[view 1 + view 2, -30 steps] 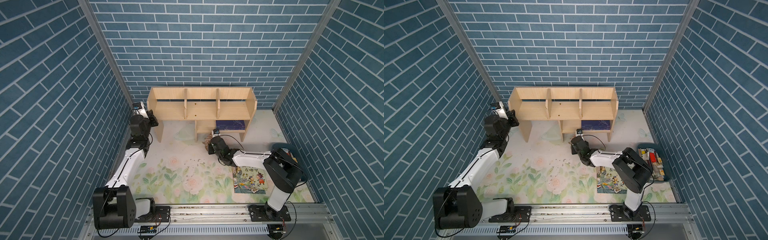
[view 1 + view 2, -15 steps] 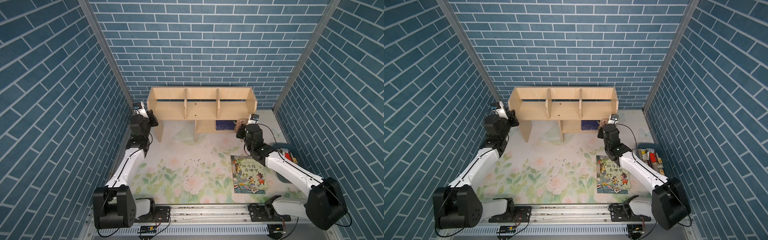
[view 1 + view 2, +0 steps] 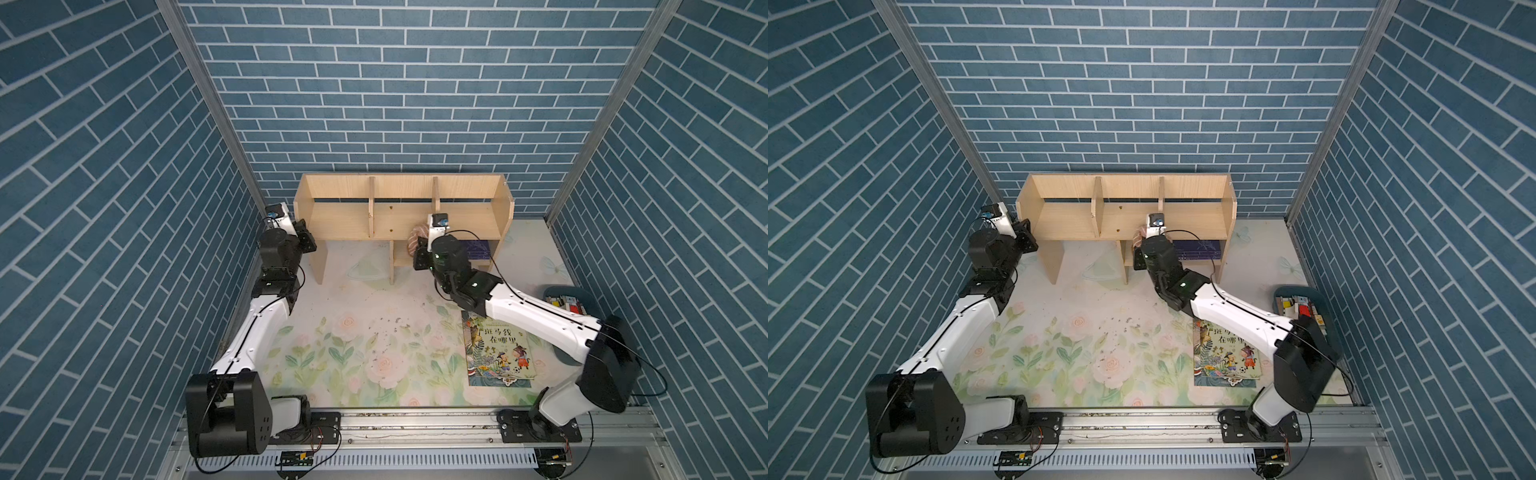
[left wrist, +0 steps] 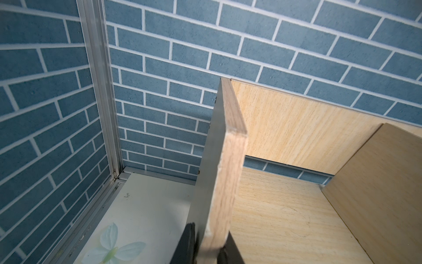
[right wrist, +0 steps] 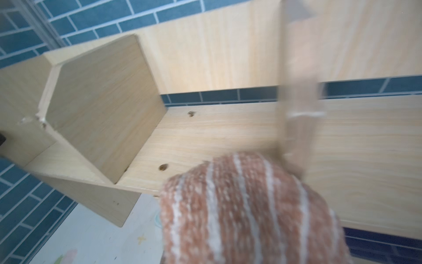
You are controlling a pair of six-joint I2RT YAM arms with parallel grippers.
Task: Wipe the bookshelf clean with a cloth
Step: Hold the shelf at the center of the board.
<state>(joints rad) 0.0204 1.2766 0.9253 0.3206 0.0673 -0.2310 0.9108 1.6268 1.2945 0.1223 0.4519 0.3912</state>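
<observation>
One cloth (image 3: 414, 237) within right tool (image 3: 420, 252)

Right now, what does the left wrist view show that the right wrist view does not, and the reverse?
Only the left wrist view: the left end effector, a dark finger on each side of the side panel of the bookshelf; the metal corner post; a butterfly print on the mat.
Only the right wrist view: the striped cloth, bunched close to the lens; a whole divider; holes in the shelf board.
Both: the pale-wood bookshelf, the blue brick wall, the mat.
</observation>
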